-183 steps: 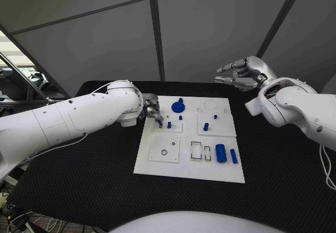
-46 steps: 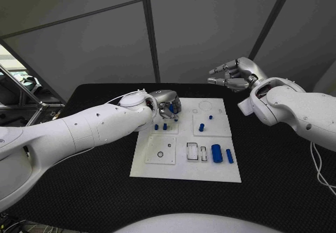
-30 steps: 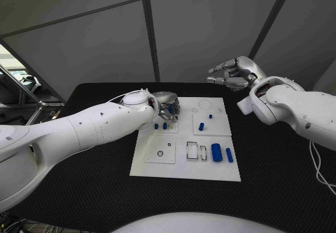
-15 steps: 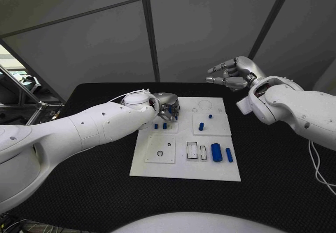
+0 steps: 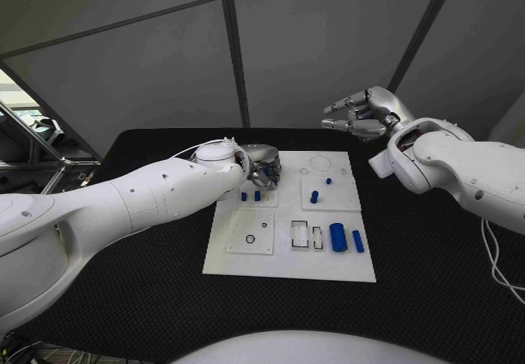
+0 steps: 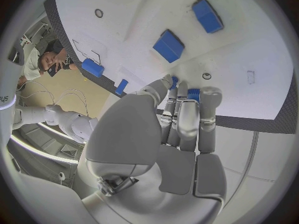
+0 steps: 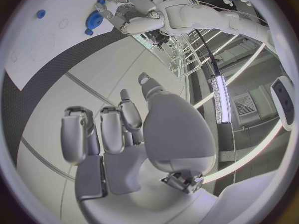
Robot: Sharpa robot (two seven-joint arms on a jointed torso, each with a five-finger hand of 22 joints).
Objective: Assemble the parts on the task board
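Task board (image 5: 287, 258): white, thin black outlines of slots and circles. Table (image 5: 131, 280): black, fine woven texture. Parts all blue: thick cylinder (image 5: 338, 238) and slim bar (image 5: 358, 242) near board's right edge, peg (image 5: 314, 197) mid-board, small peg (image 5: 328, 182) toward far edge, pair of short pegs (image 5: 250, 196) near left edge. Left hand (image 5: 260, 164): silver, darker grey between fingers, blue showing at fingertips (image 6: 193, 93). Right hand (image 5: 362, 112): silver. Both arms glossy white.
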